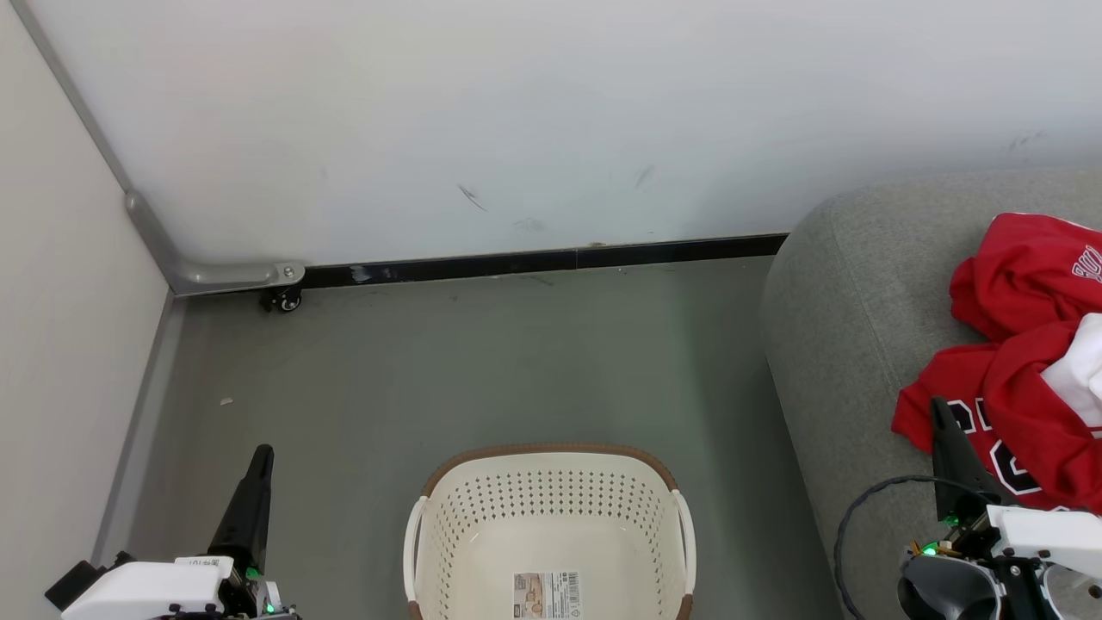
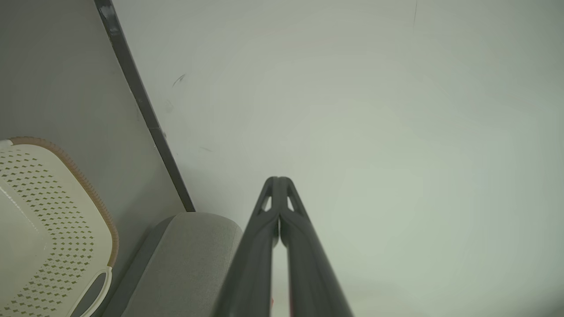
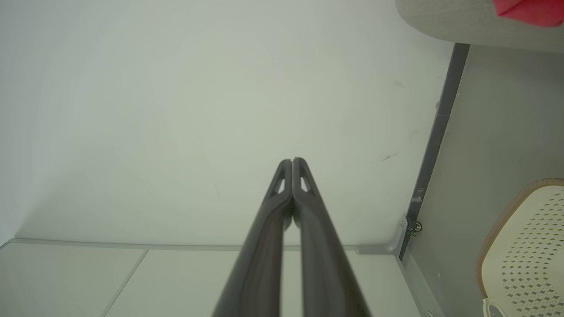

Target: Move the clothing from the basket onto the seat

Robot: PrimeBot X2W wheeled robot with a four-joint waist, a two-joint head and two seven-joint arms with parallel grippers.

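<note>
Lying heaped on seat [image 1: 826, 362], frame right: clothing [image 1: 1024, 284], likely soft, light; pinch raised fold. Left gripper [image 1: 262, 451], right gripper [image 1: 937, 406] closed, empty.

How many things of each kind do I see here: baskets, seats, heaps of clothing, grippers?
Laundry basket: 1
Grey seat: 1
Heap of red clothing: 1
Grippers: 2, the left gripper and the right gripper, both shut
Total: 5
</note>
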